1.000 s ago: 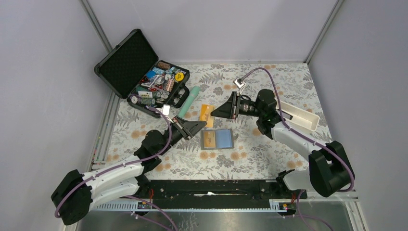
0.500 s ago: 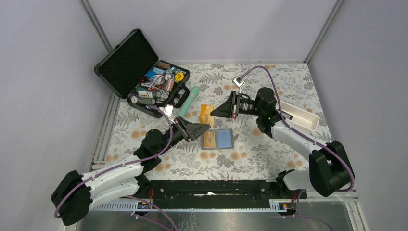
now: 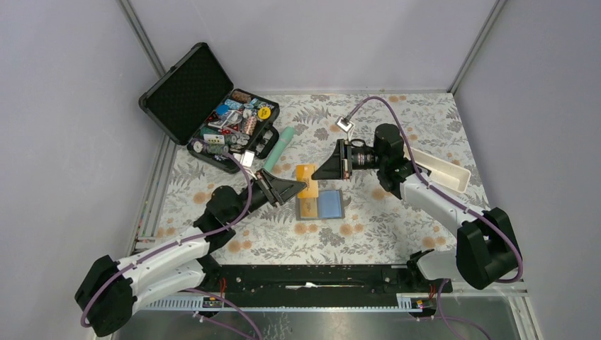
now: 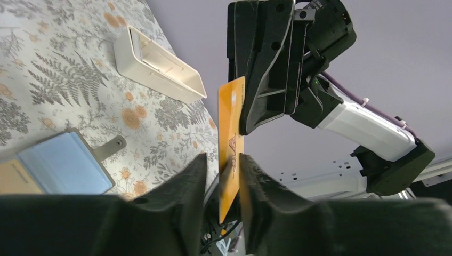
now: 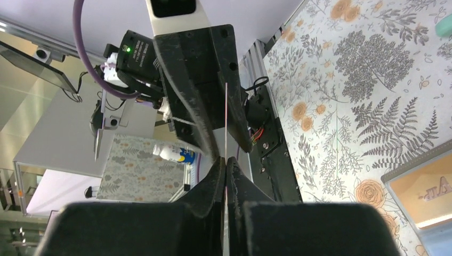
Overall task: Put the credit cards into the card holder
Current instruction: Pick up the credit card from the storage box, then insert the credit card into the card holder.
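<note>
Left wrist, thin orange-yellow card (image 4: 230,117) on edge, right tool (image 5: 225,165) clamped on it, left tool (image 4: 223,160) apart around it

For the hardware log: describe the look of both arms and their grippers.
The left arm and right arm share white shells, black joints and a purple cable looping to the wrist. The left gripper and right gripper are black, with two wedge-shaped fingers.
</note>
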Available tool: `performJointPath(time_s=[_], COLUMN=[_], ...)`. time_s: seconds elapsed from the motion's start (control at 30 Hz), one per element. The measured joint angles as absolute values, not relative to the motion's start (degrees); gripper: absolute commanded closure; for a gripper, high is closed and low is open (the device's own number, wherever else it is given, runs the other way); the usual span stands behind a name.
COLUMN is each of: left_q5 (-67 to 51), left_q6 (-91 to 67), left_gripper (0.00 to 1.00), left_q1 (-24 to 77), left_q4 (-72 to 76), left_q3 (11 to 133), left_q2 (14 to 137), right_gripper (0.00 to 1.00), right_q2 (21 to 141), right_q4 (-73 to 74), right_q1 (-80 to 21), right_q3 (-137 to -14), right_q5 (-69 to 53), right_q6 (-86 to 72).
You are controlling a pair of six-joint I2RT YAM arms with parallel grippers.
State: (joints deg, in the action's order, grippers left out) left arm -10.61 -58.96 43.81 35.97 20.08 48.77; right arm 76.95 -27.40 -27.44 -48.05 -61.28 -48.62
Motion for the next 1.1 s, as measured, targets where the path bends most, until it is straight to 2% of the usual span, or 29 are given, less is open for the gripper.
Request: performJointPath(time_s=[0.17, 0.2, 0.23, 0.33, 0.47, 0.53, 0.63, 0.8, 1.1], left_q5=[-12.9, -13.5, -14.0, -14.3, -12.5, -10.7, -8.2, -5.9, -5.2], left_q6=[-59.7, -60.0, -60.0, -60.2, -60.0, -60.0, -60.1, -60.4, -61.2], left_gripper=[1.0, 1.0, 1.0, 1.0, 1.0, 1.0, 1.0, 1.0, 1.0], left_q1=[43.8, 43.8, 43.7, 43.6, 43.6, 43.6, 43.6, 43.8, 45.6], left_q4=[37.5, 37.8, 38.2, 38.3, 36.4, 34.1, 30.7, 26.6, 24.9], left_q3=[20.3, 20.4, 20.6, 20.7, 20.5, 20.3, 20.1, 20.3, 22.2], left_q2=[51.6, 51.9, 52.2, 52.6, 52.6, 52.7, 54.3, 61.4, 73.2], right_gripper=[1.0, 0.96, 0.88, 0.49, 0.28, 0.23, 0.21, 0.25, 0.39], right_q2=[76.9, 77.0, 77.0, 77.0, 76.3, 74.9, 71.7, 69.4, 75.7], right_q4=[-25.2, -24.6, -24.2, -23.2, -16.6, -11.4, -3.6, 5.5, 11.1], right_q1=[-27.4, -27.3, -27.2, -26.9, -25.7, -24.4, -23.1, -23.1, -26.2], right_q3=[-48.1, -48.1, -48.1, -48.2, -48.3, -48.3, -47.3, -44.8, -41.8], right_q5=[-62.7, -62.6, -62.5, -62.1, -56.6, -50.8, -39.2, -23.7, -10.2], right_q6=[-46.9, -46.3, -46.1, -45.2, -41.8, -38.8, -33.6, -27.6, -25.0])
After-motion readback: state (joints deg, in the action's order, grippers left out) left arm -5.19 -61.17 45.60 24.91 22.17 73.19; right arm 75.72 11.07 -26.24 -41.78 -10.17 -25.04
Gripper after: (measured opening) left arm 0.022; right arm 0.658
